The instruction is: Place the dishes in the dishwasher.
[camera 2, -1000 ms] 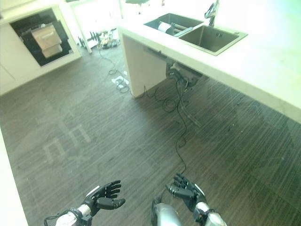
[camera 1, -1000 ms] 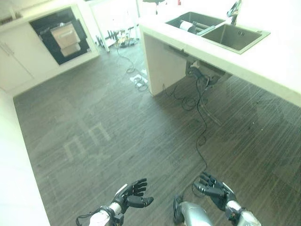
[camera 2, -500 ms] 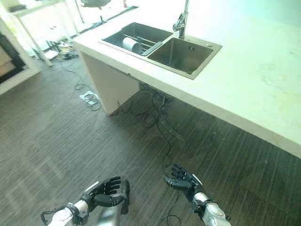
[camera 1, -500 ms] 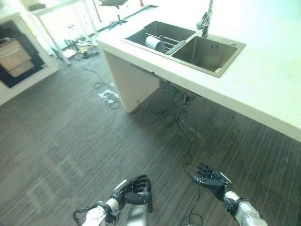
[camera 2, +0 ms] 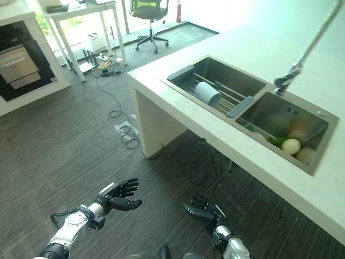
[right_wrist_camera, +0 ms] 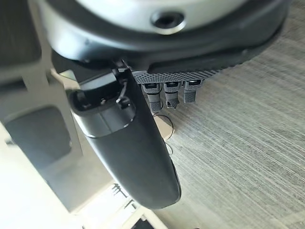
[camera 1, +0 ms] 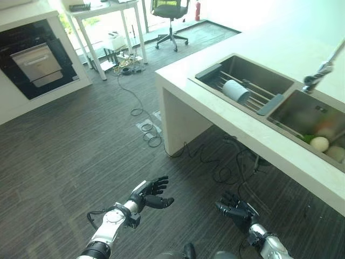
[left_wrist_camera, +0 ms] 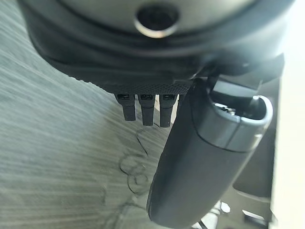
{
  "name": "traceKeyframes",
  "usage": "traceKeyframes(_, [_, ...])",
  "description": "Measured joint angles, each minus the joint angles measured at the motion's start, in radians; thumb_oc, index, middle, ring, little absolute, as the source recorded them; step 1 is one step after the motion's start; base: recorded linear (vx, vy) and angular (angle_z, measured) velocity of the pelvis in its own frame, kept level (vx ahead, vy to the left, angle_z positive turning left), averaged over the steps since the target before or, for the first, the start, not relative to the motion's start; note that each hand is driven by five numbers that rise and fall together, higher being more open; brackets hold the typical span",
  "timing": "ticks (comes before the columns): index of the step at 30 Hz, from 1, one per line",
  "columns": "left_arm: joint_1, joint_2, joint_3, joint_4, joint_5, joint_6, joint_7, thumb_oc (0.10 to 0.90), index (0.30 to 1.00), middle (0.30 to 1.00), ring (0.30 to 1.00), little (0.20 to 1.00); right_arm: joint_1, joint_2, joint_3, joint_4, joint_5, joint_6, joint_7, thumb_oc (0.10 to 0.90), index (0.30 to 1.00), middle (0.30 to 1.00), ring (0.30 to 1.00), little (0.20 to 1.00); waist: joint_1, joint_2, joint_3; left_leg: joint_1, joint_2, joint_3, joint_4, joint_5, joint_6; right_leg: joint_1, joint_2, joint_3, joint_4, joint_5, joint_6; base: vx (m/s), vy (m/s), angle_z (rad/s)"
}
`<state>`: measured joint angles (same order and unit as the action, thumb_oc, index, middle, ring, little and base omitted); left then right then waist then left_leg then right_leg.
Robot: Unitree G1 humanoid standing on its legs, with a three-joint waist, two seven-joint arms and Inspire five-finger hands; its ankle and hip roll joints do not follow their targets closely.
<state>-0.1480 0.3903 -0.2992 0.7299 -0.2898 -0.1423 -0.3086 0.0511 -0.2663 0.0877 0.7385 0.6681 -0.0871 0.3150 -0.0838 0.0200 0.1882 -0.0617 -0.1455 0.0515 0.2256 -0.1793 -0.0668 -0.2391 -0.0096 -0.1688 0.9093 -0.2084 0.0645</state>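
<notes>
- Dark grey wood-grain plank floor (camera 1: pixel 81 151) filled the foreground, with loose cables lying on it near the counter's end
- Long white stone counter (camera 2: pixel 178 108) ran from the middle toward the right, its end panel standing on the floor
- Double stainless steel sink (camera 2: pixel 253 110) sat sunk in the counter; a grey slatted drying rack (camera 2: pixel 215 91) lay across the left basin
- Black built-in dishwasher with a pale drawer front (camera 1: pixel 35 59) stood in the white cabinet wall at far left, well apart from the sink
- White-legged table (camera 1: pixel 102 21) and a black wheeled office chair (camera 1: pixel 170 11) stood at the far end of the room
- Tall chrome tap (camera 2: pixel 302 54) rose behind the divide between the basins
- White cylindrical cup (camera 2: pixel 207 93) lay on its side on the rack in the left basin
- Round pale dishes or food items (camera 2: pixel 291 145) sat in the right basin, with something green beside them; what they were could not be told
- Left hand (camera 1: pixel 148 194) hung low over the floor, fingers spread, thumb apart, holding nothing
- Right hand (camera 1: pixel 234 209) hung near it, also over the floor, fingers splayed and empty
</notes>
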Motion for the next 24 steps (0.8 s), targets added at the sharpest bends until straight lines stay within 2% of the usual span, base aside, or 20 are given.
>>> traceKeyframes(1, [0.012, 0.006, -0.003, -0.014, 0.000, 0.001, -0.003, 0.800, 0.900, 0.900, 0.900, 0.900, 0.011, -0.001, 0.001, -0.001, 0.002, 0.001, -0.001, 0.800, 0.900, 0.900, 0.900, 0.900, -0.006, -0.004, 0.000, -0.016, 0.105, 0.139, 0.088, -0.070, 0.120, -0.061, -0.020, -0.058, -0.140, -0.010, 0.000, 0.11, -0.021, 1.14])
traceKeyframes(2, [0.015, 0.014, -0.018, -0.032, 0.001, 0.003, -0.005, 0.800, 0.900, 0.900, 0.900, 0.900, 0.030, -0.014, -0.007, -0.005, 0.005, 0.002, -0.003, 0.800, 0.900, 0.900, 0.900, 0.900, -0.025, -0.001, 0.009, 0.001, 0.146, 0.136, 0.072, -0.053, 0.205, -0.114, -0.040, -0.122, -0.229, -0.005, 0.002, 0.14, -0.067, 0.95])
traceKeyframes(3, [0.031, 0.019, -0.017, -0.030, 0.003, 0.014, 0.002, 0.800, 0.900, 0.900, 0.900, 0.900, 0.033, -0.020, -0.005, 0.026, 0.004, 0.030, -0.021, 0.800, 0.900, 0.900, 0.900, 0.900, -0.014, -0.037, 0.011, 0.038, 0.132, 0.164, 0.054, -0.054, 0.193, -0.156, -0.080, -0.148, -0.381, 0.019, -0.007, 0.14, -0.086, 0.88])
traceKeyframes(5, [0.054, 0.021, -0.008, -0.023, 0.024, 0.016, 0.019, 0.800, 0.900, 0.900, 0.900, 0.900, 0.042, -0.023, -0.025, 0.099, 0.004, 0.038, -0.020, 0.800, 0.900, 0.900, 0.900, 0.900, -0.022, -0.060, 0.029, 0.063, 0.120, 0.162, 0.069, -0.076, 0.177, -0.179, -0.095, -0.166, -0.637, 0.117, 0.011, 0.20, -0.125, 0.82])
traceKeyframes(7, [0.075, 0.015, -0.016, 0.023, 0.031, 0.016, 0.023, 0.800, 0.900, 0.900, 0.900, 0.900, 0.036, -0.023, -0.051, 0.194, 0.005, 0.040, -0.015, 0.800, 0.900, 0.900, 0.900, 0.900, -0.022, -0.072, 0.034, 0.121, 0.109, 0.153, 0.061, -0.086, 0.159, -0.183, -0.116, -0.127, -0.635, 0.175, -0.015, 0.20, -0.142, 0.71])
traceKeyframes(8, [0.092, 0.015, -0.021, 0.027, 0.031, 0.015, 0.021, 0.800, 0.900, 0.900, 0.900, 0.900, 0.040, -0.023, -0.064, 0.210, 0.004, 0.040, -0.016, 0.800, 0.900, 0.900, 0.900, 0.900, -0.021, -0.072, 0.033, 0.155, 0.107, 0.153, 0.061, -0.101, 0.132, -0.149, -0.114, -0.124, -0.634, 0.200, -0.038, 0.12, -0.090, 0.39])
traceKeyframes(9, [0.124, 0.022, -0.020, 0.024, 0.031, 0.010, 0.018, 0.800, 0.900, 0.900, 0.900, 0.900, 0.053, -0.023, -0.066, 0.208, 0.004, 0.037, -0.015, 0.800, 0.900, 0.900, 0.900, 0.900, -0.019, -0.089, 0.023, 0.192, 0.098, 0.154, 0.067, -0.129, 0.086, -0.089, -0.112, -0.126, -0.644, 0.274, -0.073, 0.22, -0.205, -0.10])
traceKeyframes(10, [0.158, 0.002, -0.012, 0.024, 0.030, 0.004, 0.030, 0.800, 0.900, 0.900, 0.900, 0.900, 0.032, -0.044, -0.064, 0.209, 0.005, 0.034, -0.020, 0.800, 0.900, 0.900, 0.900, 0.900, 0.003, -0.039, 0.007, 0.206, 0.134, 0.166, 0.125, -0.182, 0.069, -0.048, -0.055, -0.135, -0.662, 0.324, -0.165, 0.22, -0.218, -0.45])
traceKeyframes(11, [0.159, 0.003, -0.009, 0.019, 0.029, 0.001, 0.030, 0.800, 0.900, 0.900, 0.900, 0.900, -0.016, -0.044, -0.061, 0.210, 0.005, 0.030, -0.019, 0.800, 0.900, 0.900, 0.900, 0.900, 0.016, -0.035, 0.009, 0.164, 0.148, 0.165, 0.221, -0.172, 0.052, -0.038, -0.037, -0.126, -0.683, 0.310, -0.178, 0.25, -0.246, -0.66])
traceKeyframes(12, [0.156, 0.001, -0.009, 0.018, 0.029, 0.001, 0.030, 0.800, 0.900, 0.900, 0.900, 0.900, -0.048, -0.042, -0.058, 0.219, 0.005, 0.030, -0.019, 0.800, 0.900, 0.900, 0.900, 0.900, 0.022, -0.035, 0.009, 0.125, 0.163, 0.158, 0.283, -0.208, 0.058, -0.022, -0.026, -0.112, -0.701, 0.303, -0.187, 0.18, -0.154, -0.44])
traceKeyframes(15, [0.119, -0.008, -0.020, 0.009, 0.022, -0.008, 0.012, 0.800, 0.900, 0.900, 0.900, 0.900, -0.110, -0.043, -0.059, 0.214, 0.029, 0.011, -0.019, 0.800, 0.900, 0.900, 0.900, 0.900, 0.034, -0.051, 0.010, 0.074, 0.154, 0.127, 0.186, -0.209, 0.101, 0.065, -0.005, -0.083, -0.749, 0.270, -0.188, 0.17, -0.127, -0.25])
traceKeyframes(16, [0.116, -0.008, -0.021, -0.010, 0.021, -0.014, 0.013, 0.800, 0.900, 0.900, 0.900, 0.900, -0.118, -0.049, -0.058, 0.205, 0.042, 0.000, -0.018, 0.800, 0.900, 0.900, 0.900, 0.900, 0.035, -0.047, 0.008, 0.063, 0.142, 0.104, 0.132, -0.155, 0.133, 0.057, 0.001, -0.077, -0.716, 0.239, -0.161, 0.19, -0.105, -0.46])
traceKeyframes(17, [0.120, -0.005, -0.020, -0.023, 0.021, -0.014, 0.013, 0.800, 0.900, 0.900, 0.900, 0.900, -0.125, -0.052, -0.055, 0.200, 0.043, -0.013, -0.019, 0.800, 0.900, 0.900, 0.900, 0.900, 0.035, -0.039, -0.001, 0.083, 0.149, 0.117, 0.106, -0.127, 0.148, 0.043, 0.007, -0.062, -0.673, 0.212, -0.135, 0.17, -0.085, -0.64])
traceKeyframes(18, [0.117, -0.005, -0.019, -0.026, 0.021, -0.014, 0.015, 0.800, 0.900, 0.900, 0.900, 0.900, -0.132, -0.058, -0.049, 0.200, 0.041, -0.018, -0.018, 0.800, 0.900, 0.900, 0.900, 0.900, 0.021, -0.032, -0.011, 0.102, 0.152, 0.151, 0.065, -0.116, 0.144, 0.017, 0.003, -0.065, -0.593, 0.165, -0.117, 0.18, -0.083, -0.98])
traceKeyframes(19, [0.118, -0.006, -0.024, -0.026, 0.020, -0.018, 0.015, 0.800, 0.900, 0.900, 0.900, 0.900, -0.136, -0.067, -0.044, 0.199, 0.041, -0.019, -0.018, 0.800, 0.900, 0.900, 0.900, 0.900, 0.024, -0.029, -0.016, 0.146, 0.133, 0.186, 0.032, -0.097, 0.117, -0.002, -0.019, -0.057, -0.495, 0.100, -0.102, 0.11, -0.048, -0.93])
traceKeyframes(20, [0.110, -0.006, -0.029, -0.022, 0.020, -0.019, 0.014, 0.800, 0.900, 0.900, 0.900, 0.900, -0.126, -0.070, -0.049, 0.218, 0.040, -0.020, -0.020, 0.800, 0.900, 0.900, 0.900, 0.900, 0.024, -0.039, -0.007, 0.152, 0.106, 0.172, 0.080, -0.102, 0.078, 0.003, -0.015, -0.032, -0.479, 0.063, -0.141, 0.10, 0.015, -0.90])
traceKeyframes(21, [0.098, -0.012, -0.031, -0.010, 0.019, -0.018, 0.016, 0.800, 0.900, 0.900, 0.900, 0.900, -0.116, -0.068, -0.050, 0.262, 0.039, -0.017, -0.025, 0.800, 0.900, 0.900, 0.900, 0.900, 0.030, -0.047, -0.005, 0.088, 0.093, 0.112, 0.233, -0.076, 0.028, 0.023, -0.013, 0.008, -0.496, 0.055, -0.154, 0.05, 0.108, -0.81])
traceKeyframes(22, [0.097, -0.019, -0.032, -0.006, 0.019, -0.019, 0.014, 0.800, 0.900, 0.900, 0.900, 0.900, -0.102, -0.074, -0.046, 0.302, 0.039, -0.016, -0.027, 0.800, 0.900, 0.900, 0.900, 0.900, 0.052, -0.062, 0.000, -0.015, 0.066, 0.034, 0.405, -0.024, -0.002, 0.045, -0.012, 0.088, -0.531, 0.093, -0.166, 0.08, 0.172, -1.10])
traceKeyframes(23, [0.111, -0.021, -0.030, -0.014, 0.019, -0.021, 0.010, 0.800, 0.900, 0.900, 0.900, 0.900, -0.097, -0.088, -0.034, 0.334, 0.039, -0.014, -0.028, 0.800, 0.900, 0.900, 0.900, 0.900, 0.077, -0.061, 0.000, -0.078, 0.022, -0.056, 0.461, -0.037, 0.027, 0.055, -0.004, 0.143, -0.573, 0.118, -0.153, 0.08, 0.182, -1.30])
traceKeyframes(24, [0.121, -0.018, -0.028, -0.018, 0.019, -0.021, 0.004, 0.800, 0.900, 0.900, 0.900, 0.900, -0.096, -0.095, -0.030, 0.344, 0.039, -0.013, -0.028, 0.800, 0.900, 0.900, 0.900, 0.900, 0.091, -0.057, 0.000, -0.101, 0.006, -0.095, 0.424, -0.047, 0.045, 0.061, 0.009, 0.181, -0.602, 0.136, -0.147, 0.06, 0.186, -1.50])
